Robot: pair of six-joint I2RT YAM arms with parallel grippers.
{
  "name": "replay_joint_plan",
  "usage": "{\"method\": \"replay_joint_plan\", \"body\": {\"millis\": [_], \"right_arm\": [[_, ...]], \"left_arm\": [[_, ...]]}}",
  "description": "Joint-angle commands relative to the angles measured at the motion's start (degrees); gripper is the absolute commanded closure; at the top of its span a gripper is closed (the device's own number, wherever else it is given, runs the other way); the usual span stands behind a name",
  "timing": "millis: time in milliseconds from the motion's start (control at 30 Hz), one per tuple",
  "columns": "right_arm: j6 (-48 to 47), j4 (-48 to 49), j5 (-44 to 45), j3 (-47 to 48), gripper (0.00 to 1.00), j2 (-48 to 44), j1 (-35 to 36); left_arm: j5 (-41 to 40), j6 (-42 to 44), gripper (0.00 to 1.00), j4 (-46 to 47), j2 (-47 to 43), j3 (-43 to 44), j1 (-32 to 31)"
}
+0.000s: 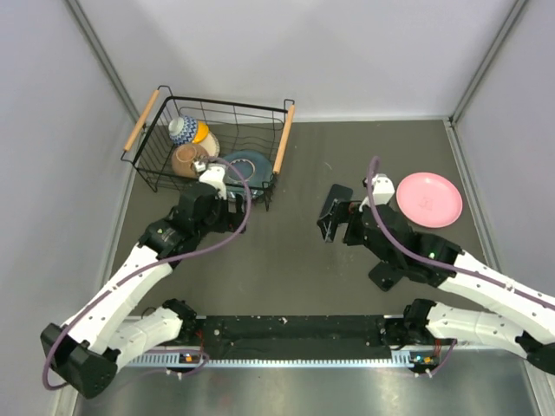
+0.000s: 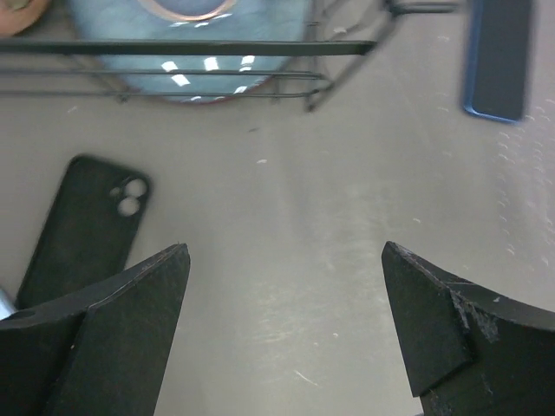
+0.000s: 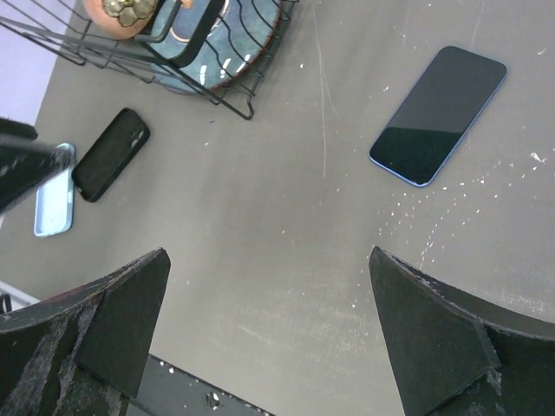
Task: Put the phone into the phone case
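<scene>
The phone (image 3: 438,115) lies flat and screen up on the dark table, dark with a blue edge. It also shows in the left wrist view (image 2: 496,56) and in the top view (image 1: 338,196). The black phone case (image 2: 82,230) lies flat near the basket with its camera holes showing, and it appears in the right wrist view too (image 3: 110,154). In the top view my left arm hides it. My left gripper (image 1: 224,201) is open and empty, with the case just left of it. My right gripper (image 1: 334,227) is open and empty, just short of the phone.
A black wire basket (image 1: 225,104) with wooden handles stands at the back left and holds bowls and a blue plate (image 1: 247,165). A pink plate (image 1: 428,199) lies at the right. A pale blue flat item (image 3: 54,202) lies beside the black case.
</scene>
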Motion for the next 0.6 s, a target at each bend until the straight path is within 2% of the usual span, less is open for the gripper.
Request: {"method": "replay_joint_plan", "body": {"millis": [0, 167, 267, 300, 400, 500, 567], "right_arm": [[-4.1, 7.5, -2.7, -3.5, 0.01, -6.0, 0.3], [-9.5, 12.8, -3.9, -7.2, 0.01, -13.0, 0.3], [-11.0, 13.9, -3.6, -8.4, 0.01, -15.7, 0.3], [-11.3, 14.3, -3.8, -8.9, 0.01, -16.2, 0.3], [-12.1, 15.7, -4.7, -9.8, 0.01, -17.7, 0.3], [-12.2, 16.1, -6.4, -10.6, 0.01, -18.8, 0.3], [-13.4, 16.8, -8.6, -11.2, 0.01, -19.3, 0.3]], "left_arm": [[-2.4, -8.9, 0.03, -4.0, 0.5, 1.7, 9.2], [-2.4, -16.2, 0.03, -7.8, 0.8, -0.6, 25.0], [-1.5, -19.8, 0.05, -7.4, 1.4, -2.7, 30.0], [-1.2, -20.4, 0.05, -7.3, 1.8, -3.4, 30.7], [-1.2, -18.1, 0.16, -5.4, 4.5, -4.5, 31.1], [-0.9, -12.3, 0.16, -2.8, 8.8, -5.1, 31.1], [0.2, -13.0, 0.15, -3.3, 12.9, -4.6, 31.4]]}}
